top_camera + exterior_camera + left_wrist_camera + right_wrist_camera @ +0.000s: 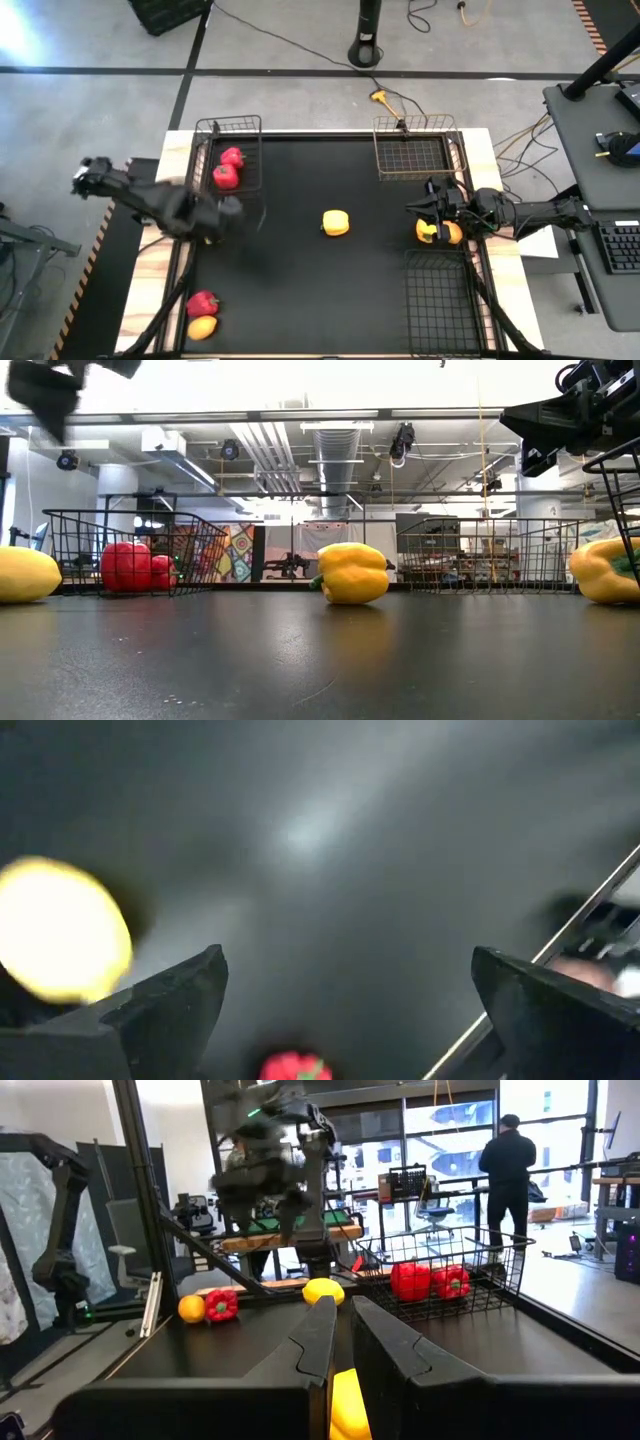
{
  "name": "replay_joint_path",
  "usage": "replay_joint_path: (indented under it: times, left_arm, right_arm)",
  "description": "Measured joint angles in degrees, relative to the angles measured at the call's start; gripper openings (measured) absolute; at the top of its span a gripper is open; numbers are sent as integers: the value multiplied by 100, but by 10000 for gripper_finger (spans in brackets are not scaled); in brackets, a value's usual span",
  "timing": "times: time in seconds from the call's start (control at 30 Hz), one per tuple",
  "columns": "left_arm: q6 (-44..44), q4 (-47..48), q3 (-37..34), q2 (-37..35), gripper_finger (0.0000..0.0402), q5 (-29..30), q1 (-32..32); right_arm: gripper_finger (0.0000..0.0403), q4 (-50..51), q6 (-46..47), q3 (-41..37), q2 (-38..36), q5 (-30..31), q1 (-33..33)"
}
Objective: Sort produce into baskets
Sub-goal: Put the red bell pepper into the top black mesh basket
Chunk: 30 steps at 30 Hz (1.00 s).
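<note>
Two red peppers lie in the black basket at the far left. A yellow pepper lies mid-table. Another yellow pepper and an orange fruit lie at the right. A red pepper and an orange fruit lie near left. My left gripper hangs open and empty above the table's left. My right gripper is shut and empty, raised above the right yellow pepper.
A tan basket stands at the far right and a second black basket at the near right, both with no produce showing. Beyond the table a person stands in the room. The mat between the mid-table pepper and the baskets is bare.
</note>
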<state>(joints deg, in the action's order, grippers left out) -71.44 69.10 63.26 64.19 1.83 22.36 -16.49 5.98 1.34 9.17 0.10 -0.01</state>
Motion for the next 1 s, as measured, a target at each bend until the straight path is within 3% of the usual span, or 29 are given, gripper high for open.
replay_joint_path:
  times: [0.17, 0.37, 0.6, 0.77, 1.0]
  left_arm:
    - [-1266, -2, -204, 577, 400, -10, 1404]
    - [-1821, -9, -207, 1391, 400, -745, 2302]
    - [-1346, -116, -341, 2017, 400, -2057, 2409]
    - [-1143, -1115, -702, 2186, 400, -2726, 2411]
    - [-682, -957, -932, 2253, 400, -2805, 2438]
  right_arm:
    - [29, 0, 0, 0, 0, 0, -2]
    - [29, 1, 0, 1, 0, 0, 0]
    - [29, 0, -2, 0, 0, 0, -2]
    - [29, 2, 0, 1, 0, 0, 0]
    - [29, 2, 0, 0, 0, 0, 0]
